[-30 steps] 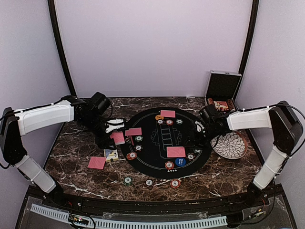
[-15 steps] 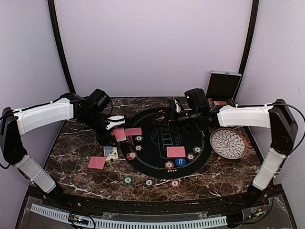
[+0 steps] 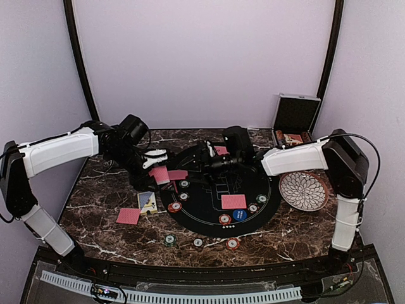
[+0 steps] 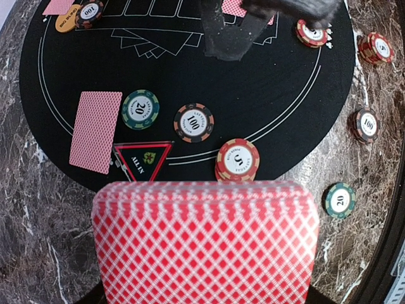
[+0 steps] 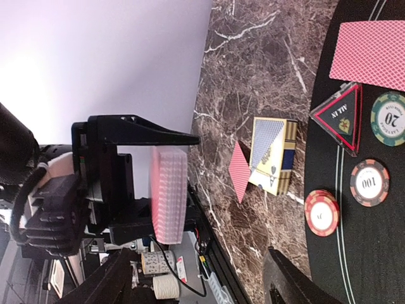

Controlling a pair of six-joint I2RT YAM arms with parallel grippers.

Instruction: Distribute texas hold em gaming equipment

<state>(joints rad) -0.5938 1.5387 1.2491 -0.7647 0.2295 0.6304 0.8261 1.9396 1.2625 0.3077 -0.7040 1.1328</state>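
My left gripper is shut on a deck of red-backed playing cards, held above the left edge of the round black mat; the deck hides its fingers in the left wrist view. My right gripper stands open over the mat, facing the deck a short way off, with nothing between its fingers. Single cards lie on the mat and one card lies on the marble. Poker chips sit below the deck. A blue button disc and an orange one rest on the mat.
A card box lies left of the mat, and an "all in" triangle at its edge. Three chips line the marble near the front. The white patterned plate sits at right, with the open case behind it.
My right arm has swung from beside the plate across the mat to the left, toward the deck, and its jaws have widened. My left gripper has shifted the deck slightly back and right.
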